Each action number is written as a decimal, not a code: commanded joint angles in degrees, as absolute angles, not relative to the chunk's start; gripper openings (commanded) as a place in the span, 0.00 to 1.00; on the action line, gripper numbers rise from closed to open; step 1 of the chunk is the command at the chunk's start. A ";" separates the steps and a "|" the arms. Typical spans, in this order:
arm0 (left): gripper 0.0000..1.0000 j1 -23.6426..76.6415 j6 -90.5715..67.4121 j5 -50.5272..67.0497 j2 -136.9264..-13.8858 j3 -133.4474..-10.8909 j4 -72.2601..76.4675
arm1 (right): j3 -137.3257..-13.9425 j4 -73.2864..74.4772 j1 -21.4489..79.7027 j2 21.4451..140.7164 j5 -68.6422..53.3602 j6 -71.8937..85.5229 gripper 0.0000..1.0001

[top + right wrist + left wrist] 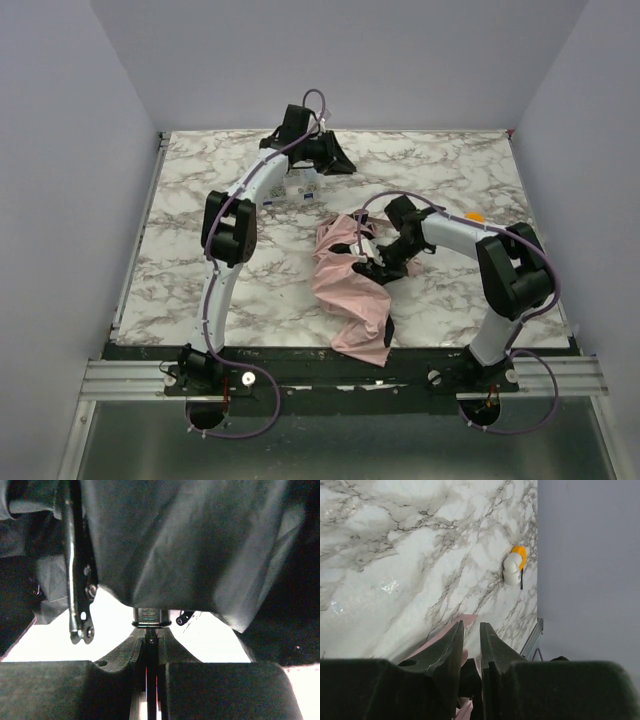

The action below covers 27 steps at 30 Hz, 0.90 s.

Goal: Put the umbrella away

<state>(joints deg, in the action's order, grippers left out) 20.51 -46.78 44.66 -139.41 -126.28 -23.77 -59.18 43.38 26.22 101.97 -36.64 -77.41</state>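
Near edge first. One umbrella (pixel 350 290), pale pink, lies just right of the middle of the worktop (pixel 190 210). A loose tail of fabric reaches just past the near edge, and the bulk is bunched up toward the centre. The canopy is slack and crumpled in broad folds, neither rolled nor strapped. There is a small dark patch on the nearest fold; I can't make out what it is.

The right hand (pixel 376 266) comes in from the right edge and sits against the right flank of the fabric heap, touching it. On my right wrist view its fingers (pixel 120 655) are pressed together on a thin black rod (pixel 150 639) of the umbrella. The grip sits just under a small ribbed collar (pixel 147 616). The canopy hangs over the fingers as a dark, backlit sheet. One metal rib (pixel 72 555) with rivets dangles to the left of the grip.

Farther back there is one small orange object (pixel 475 215), toward the right edge and well apart from the umbrella. The left wrist view shows it as a white body with an orange cap.

Near the far edge, left of centre, stands one clear box (pixel 298 187). The left hand (pixel 330 158) is just beside it on its far right, well apart from the umbrella's bulk. On the left wrist view that hand's two fingers stand nearly together with a narrow slit between them. Some pink shows past and below them. I cannot tell whether they pinch anything.

Count: one umbrella, one clear box, one orange object, two hands.
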 commanded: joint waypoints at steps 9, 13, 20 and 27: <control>0.44 18.88 -22.68 36.48 -123.31 -120.42 -22.88 | -64.48 56.18 26.65 115.33 -29.54 -72.45 0.01; 0.68 16.48 -21.82 33.18 -106.95 -99.89 -2.54 | -69.04 57.90 26.81 118.90 -28.99 -70.36 0.01; 0.99 2.02 -52.66 48.86 -97.87 -75.96 37.84 | -72.25 54.82 26.72 122.92 -28.25 -60.47 0.01; 0.99 4.88 -24.23 54.93 -75.96 -56.66 29.53 | -74.45 55.98 26.12 125.41 -27.28 -60.25 0.01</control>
<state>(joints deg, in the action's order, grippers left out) -1.08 -43.92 47.33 -91.11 -64.99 33.65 -77.43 60.38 25.98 117.43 -38.04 -59.99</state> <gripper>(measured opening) 0.981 0.132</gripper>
